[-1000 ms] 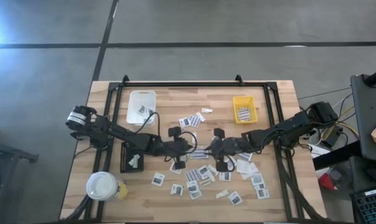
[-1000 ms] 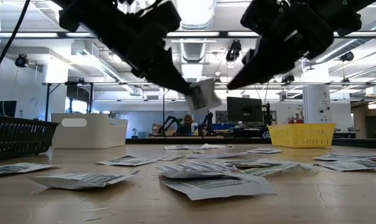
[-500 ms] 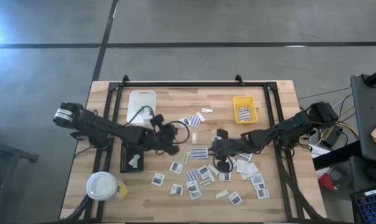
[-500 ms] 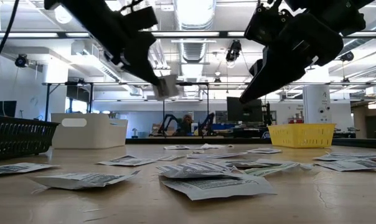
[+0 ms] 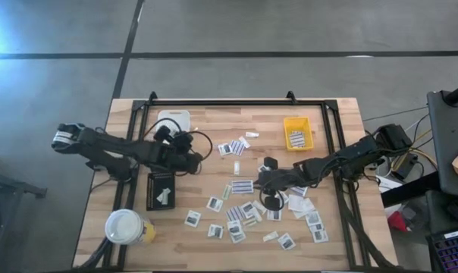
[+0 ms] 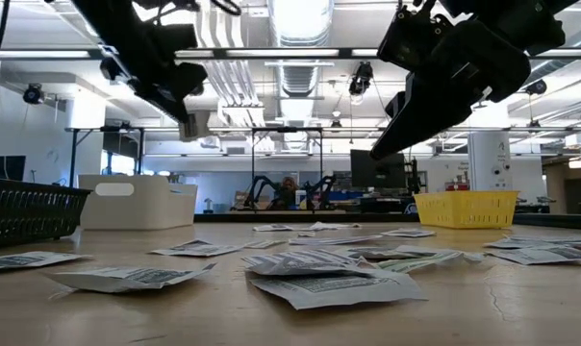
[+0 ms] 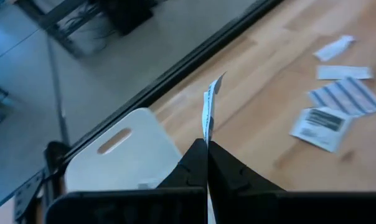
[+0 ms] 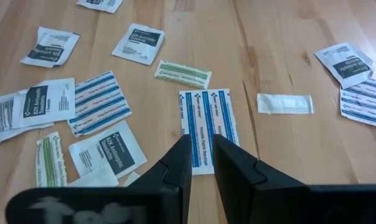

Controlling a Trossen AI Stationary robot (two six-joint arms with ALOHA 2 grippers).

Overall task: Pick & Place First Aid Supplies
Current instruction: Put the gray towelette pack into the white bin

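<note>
Wooden tabletop point(image 5: 361, 123), scattered with flat white packets point(image 5: 236, 227), thickest just under and around the right claw point(image 8: 202, 146). White tray point(image 7: 132, 149) straight ahead of the left claw point(image 7: 206, 146), a little below it.

Left claw: pinched fully together on one thin white packet point(image 7: 207, 109), gripped by its lower edge. Holds it upright and edge-on above the fingertips, high off the tabletop.

Right claw: hangs well above the tabletop, fingers a narrow slot apart, gripping nothing. Directly beneath it, a blue-striped strip point(image 8: 203, 127). Off to one side, a small pale strip point(image 8: 285, 103); just past the blue one, a green-striped strip point(image 8: 183, 73).

Judging by look: feather-light, thin, limp paper pouches, lying loosely, some with raised edges, likelier to slide or buckle than to lift cleanly. Best taken at a short edge or corner, coming straight down with fingers straddling the narrow width. Worth watching the neighbours that touch or overlap, easily dragged along.
</note>
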